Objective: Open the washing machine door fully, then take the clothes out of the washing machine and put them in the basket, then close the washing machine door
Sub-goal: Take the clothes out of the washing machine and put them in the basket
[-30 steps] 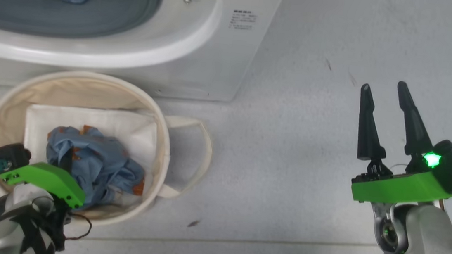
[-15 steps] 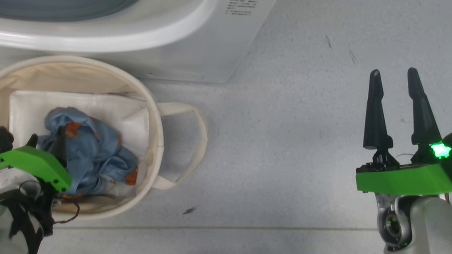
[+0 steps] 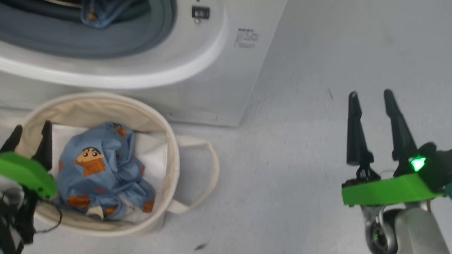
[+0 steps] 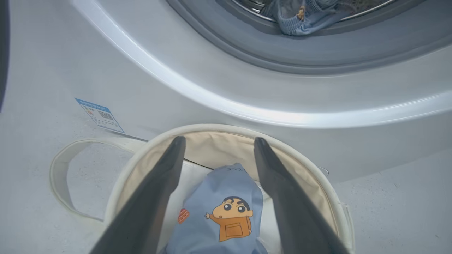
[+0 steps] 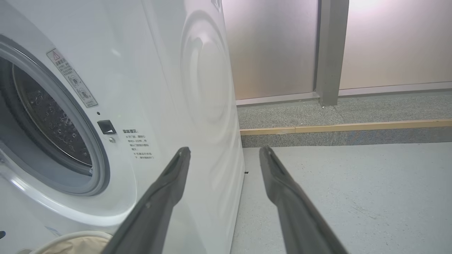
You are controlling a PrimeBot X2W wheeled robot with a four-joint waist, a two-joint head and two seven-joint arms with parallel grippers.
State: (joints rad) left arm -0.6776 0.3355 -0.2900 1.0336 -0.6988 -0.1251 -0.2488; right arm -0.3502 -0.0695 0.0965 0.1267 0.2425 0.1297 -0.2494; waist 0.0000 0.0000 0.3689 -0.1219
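Note:
The washing machine (image 3: 230, 82) stands with its grey-rimmed drum mouth uncovered; its door is out of view. One piece of the blue printed clothes (image 3: 101, 3) hangs over the drum's lip, also seen in the left wrist view (image 4: 300, 17). Another piece (image 3: 101, 173) lies bunched in the cream basket (image 3: 173, 155) on the floor in front of the washer. My left gripper (image 3: 30, 135) hovers open over the basket's left rim, with the garment (image 4: 226, 208) lying loose below its fingers (image 4: 219, 141). Over the bare floor to the right, my right gripper (image 3: 370, 95) is open and empty.
A white folded sheet (image 3: 153, 153) lines the basket under the garment. The basket's loop handle (image 3: 209, 175) sticks out to the right. A blue sticker (image 4: 99, 114) sits low on the washer front. Grey floor runs right to a wooden strip (image 5: 353, 126) and frosted panels.
My left gripper has opened and let go of the blue garment, which now rests in the basket; the gripper has risen to the rim. The head camera has shifted. The right arm is unchanged.

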